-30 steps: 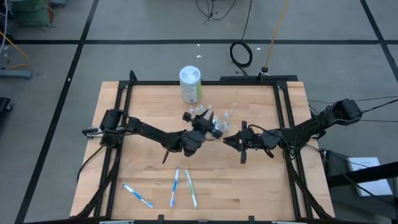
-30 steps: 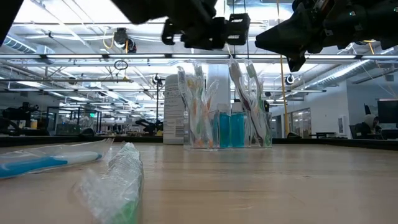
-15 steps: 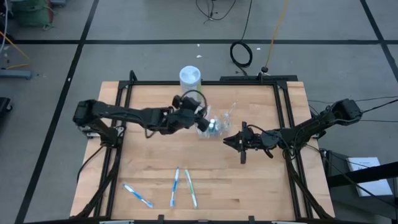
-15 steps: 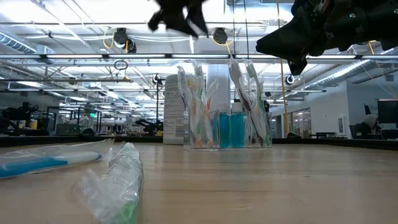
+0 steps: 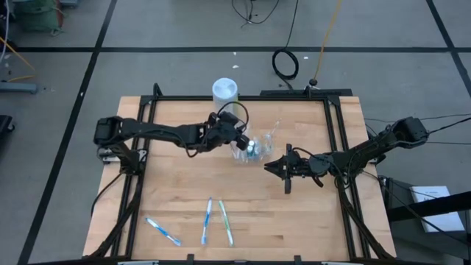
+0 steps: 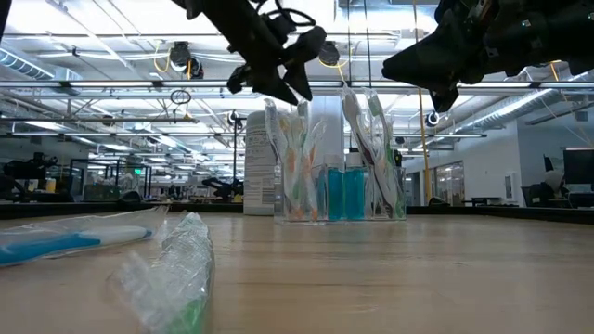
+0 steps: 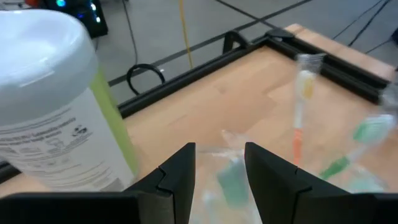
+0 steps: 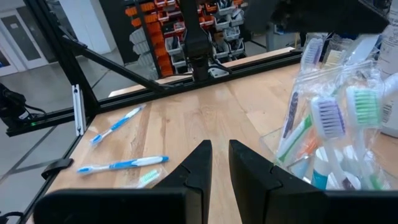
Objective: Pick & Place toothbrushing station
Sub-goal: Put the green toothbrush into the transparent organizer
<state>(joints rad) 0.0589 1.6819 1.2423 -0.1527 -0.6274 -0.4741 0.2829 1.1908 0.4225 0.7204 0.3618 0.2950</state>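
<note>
The clear plastic cup (image 5: 254, 151) stands upright on the table's far middle, holding several toothbrushes and teal toothpaste tubes (image 6: 343, 193). It also shows in the right wrist view (image 8: 336, 137). My left gripper (image 5: 241, 140) is open and tipped downward just above the brush heads on the cup's left side (image 6: 290, 88), with blurred brushes beyond its fingers (image 7: 221, 155). I cannot tell whether it touches them. My right gripper (image 5: 268, 167) hovers shut just right of the cup, on its near side, and touches nothing (image 8: 220, 149).
A white-lidded, green-labelled canister (image 5: 225, 91) stands just beyond the cup, close to my left gripper (image 7: 56, 106). Three loose toothbrushes lie near the front edge (image 5: 162, 230) (image 5: 207, 221) (image 5: 226, 223). A black frame (image 5: 243, 98) runs around the table top.
My left arm has swung toward the table's far edge and stretched out. Its gripper rose, then came down toward the cup's left side and tipped downward. The cup and my right gripper have kept still.
</note>
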